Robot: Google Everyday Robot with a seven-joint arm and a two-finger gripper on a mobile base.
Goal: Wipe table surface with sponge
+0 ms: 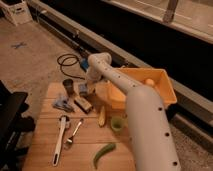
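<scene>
Roughly: gripper [84,90] low over far part of wooden tabletop [45,150], beside metal cup [68,86]. Fingers' state: cannot tell. Sponge [83,105] likely brownish block just below gripper, lying flat on tabletop. Judged light, soft, compressible; pinch across short sides, mid-length, press gently. Spoon [60,137], banana [102,116] near.

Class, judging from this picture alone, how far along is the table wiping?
Done: nothing visibly wiped; the table carries a spoon, fork and banana. In hand: the gripper is low at the far edge, by the cup. Left: I cannot make out a sponge, so the wiping remains.
</scene>
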